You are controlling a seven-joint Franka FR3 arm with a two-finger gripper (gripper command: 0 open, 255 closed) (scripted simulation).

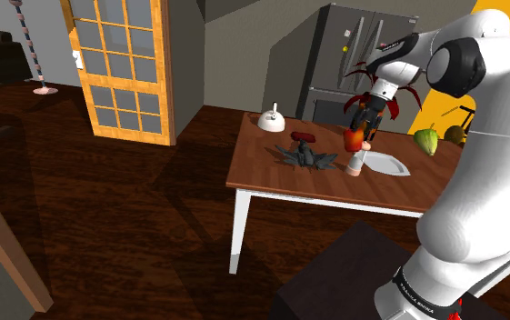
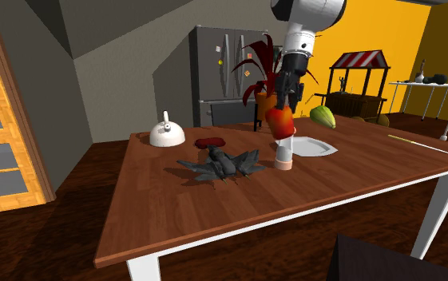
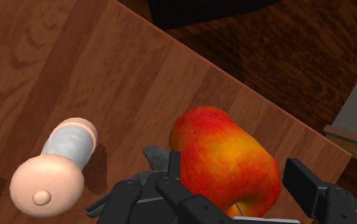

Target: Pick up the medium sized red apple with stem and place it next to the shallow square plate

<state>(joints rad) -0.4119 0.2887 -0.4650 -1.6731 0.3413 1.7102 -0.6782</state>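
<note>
1. The all-black two-finger gripper [image 3: 234, 177] points down at the table, its fingers [image 3: 170, 167] part-way apart and clamped on either side of a fruit.
2. That fruit is the rounded red apple with orange-yellow blushes [image 3: 224, 159]. It hangs in the gripper's hold, clear of the wood below.
3. In the shoulder view the gripper [image 1: 361, 133] carries the apple [image 1: 354, 138] just above a pale pink, round-capped bottle-shaped object [image 1: 356, 164].
4. The second exterior view agrees: the apple [image 2: 279, 122] sits under the gripper [image 2: 283, 105], right over that pink bottle shape [image 2: 284, 153].
5. From the wrist view, the bottle shape [image 3: 56, 168] stands upright on the boards beside the apple, not touching it.
6. Just beyond the bottle shape lies the shallow white square plate [image 1: 391, 165], flat on the table; its rim [image 2: 318, 148] is close to the bottle's base.
7. All of this rests on a brown wooden table with white legs [image 1: 271, 173].
8. Further along the tabletop sits a dark grey spiky object [image 2: 222, 165], with a small dark red item [image 2: 209, 143] behind it and a white kettle [image 2: 167, 133] near the far corner.
9. A green fruit [image 1: 426, 139] sits past the plate.
10. A grey double-door fridge [image 2: 222, 72] stands behind the table.
</note>
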